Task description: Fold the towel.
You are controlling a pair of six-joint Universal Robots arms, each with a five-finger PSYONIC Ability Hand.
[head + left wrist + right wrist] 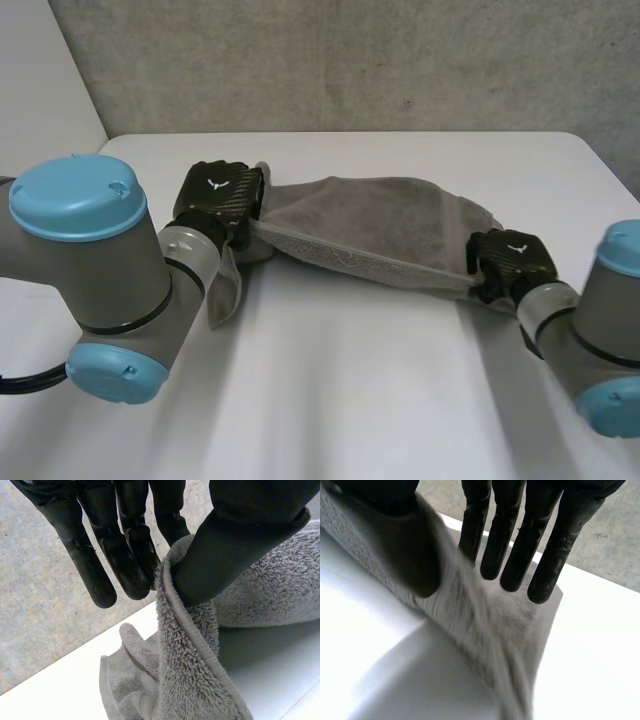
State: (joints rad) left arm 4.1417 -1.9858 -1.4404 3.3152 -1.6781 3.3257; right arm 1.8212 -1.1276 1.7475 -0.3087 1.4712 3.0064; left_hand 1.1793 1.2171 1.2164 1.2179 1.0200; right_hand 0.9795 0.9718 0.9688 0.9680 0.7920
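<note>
Towel (370, 225) spans the middle of the tabletop (350, 400), nearer its far edge, with its long axis running from the left edge towards the right. Left hand (218, 195) pinches one end, thumb against straight fingers (120, 555), a corner dangling below. Right hand (512, 260) pinches the other end likewise, probably to keep the near hem taut for a clean fold.

Plain grey towel (370, 225) at the fingertips of the black left hand (218, 195) and black right hand (512, 260); white table (350, 400) beneath; speckled grey wall (350, 60).
</note>
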